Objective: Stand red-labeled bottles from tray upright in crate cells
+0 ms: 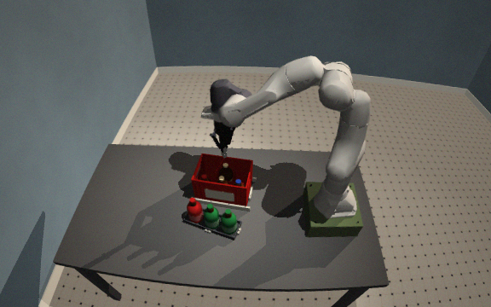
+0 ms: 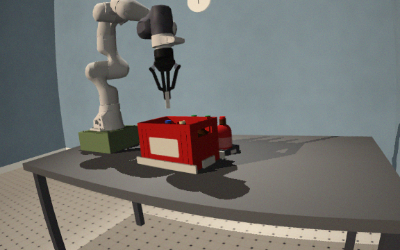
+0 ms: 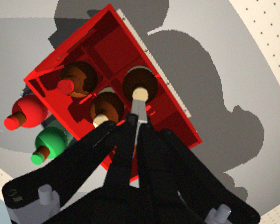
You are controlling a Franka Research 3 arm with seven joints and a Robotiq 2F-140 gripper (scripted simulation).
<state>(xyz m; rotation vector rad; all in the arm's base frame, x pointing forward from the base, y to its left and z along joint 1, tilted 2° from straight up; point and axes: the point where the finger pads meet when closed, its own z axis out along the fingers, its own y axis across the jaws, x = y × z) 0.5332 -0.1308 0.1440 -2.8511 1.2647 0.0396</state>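
The red crate (image 1: 199, 184) (image 2: 200, 146) (image 3: 172, 121) stands mid-table with several bottles in it: a brown bottle with a tan cap (image 1: 225, 171) (image 3: 140, 91), another tan-capped one (image 3: 104, 111), a red-capped one (image 1: 204, 176) (image 3: 72, 82) and a blue-capped one (image 1: 238, 182). Two cells look empty. A red-labeled bottle (image 1: 194, 211) (image 2: 224, 135) (image 3: 27, 112) stands upright on the dark tray (image 1: 238, 227) beside two green bottles (image 1: 211, 217) (image 1: 228, 221). My gripper (image 1: 224, 152) (image 2: 167, 102) (image 3: 137, 109) is shut on nothing and hangs a little above the crate's far side.
The arm's green base block (image 1: 332, 222) (image 2: 107, 140) stands at the table's right side in the top view. The tray lies just in front of the crate, close to its front wall.
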